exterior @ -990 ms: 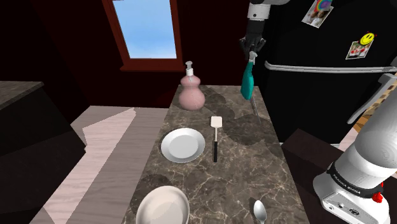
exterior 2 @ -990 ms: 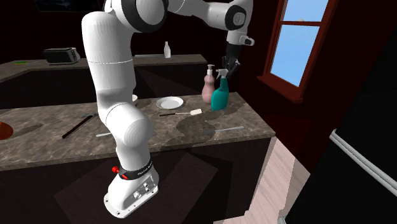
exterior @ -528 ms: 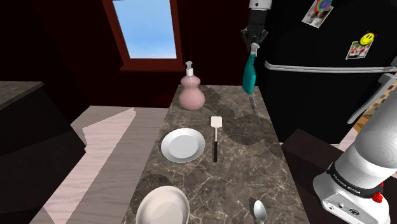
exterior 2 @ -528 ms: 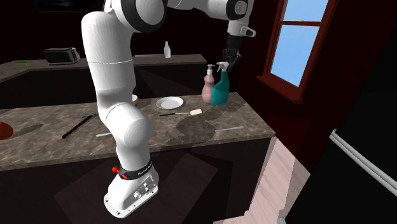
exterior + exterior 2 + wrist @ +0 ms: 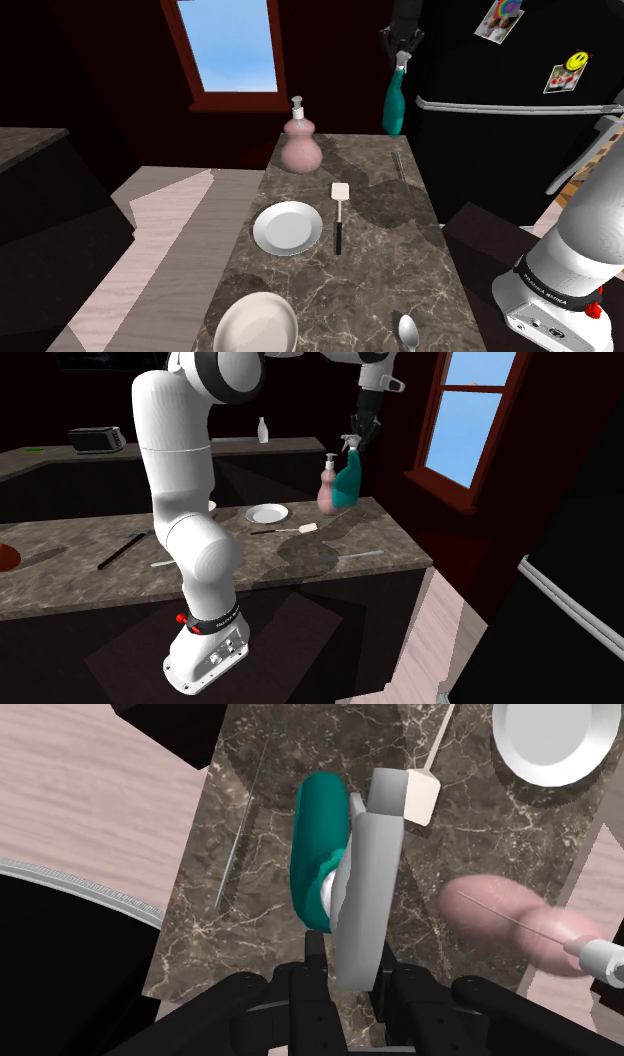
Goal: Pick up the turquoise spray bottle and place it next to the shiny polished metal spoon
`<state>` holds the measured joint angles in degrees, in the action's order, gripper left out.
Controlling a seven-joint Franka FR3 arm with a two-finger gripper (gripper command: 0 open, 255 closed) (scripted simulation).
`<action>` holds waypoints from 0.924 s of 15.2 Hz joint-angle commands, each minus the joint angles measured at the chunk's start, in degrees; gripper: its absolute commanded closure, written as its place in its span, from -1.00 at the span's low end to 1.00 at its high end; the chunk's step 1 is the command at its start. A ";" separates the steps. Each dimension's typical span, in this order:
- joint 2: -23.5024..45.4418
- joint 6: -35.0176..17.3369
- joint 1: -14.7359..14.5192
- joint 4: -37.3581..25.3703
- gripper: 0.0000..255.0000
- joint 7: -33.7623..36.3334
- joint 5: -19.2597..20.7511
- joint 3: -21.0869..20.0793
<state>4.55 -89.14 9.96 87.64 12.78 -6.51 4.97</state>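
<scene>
The jaws clasp the teal spray bottle (image 5: 393, 105) by its grey head, hanging high over the surface's (image 5: 375, 265) far end. Next, I'd say, carry it back toward the spoon (image 5: 408, 330) near the stand.

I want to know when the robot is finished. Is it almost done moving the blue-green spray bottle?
Done: the gripper is shut on the turquoise spray bottle, which is lifted off the counter. In hand: the bottle hangs by its head, high over one end. Left: carrying it to the spoon at the counter's other end and setting it down beside it.
</scene>
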 commanded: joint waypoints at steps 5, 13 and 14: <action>1.39 4.99 0.22 -6.35 1.00 0.24 -0.15 0.14; 4.53 12.51 0.54 -17.02 1.00 0.78 -0.58 0.26; 5.06 13.54 0.60 -18.58 1.00 0.85 -0.66 0.28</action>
<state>9.25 -76.70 10.47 70.49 13.62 -7.11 5.20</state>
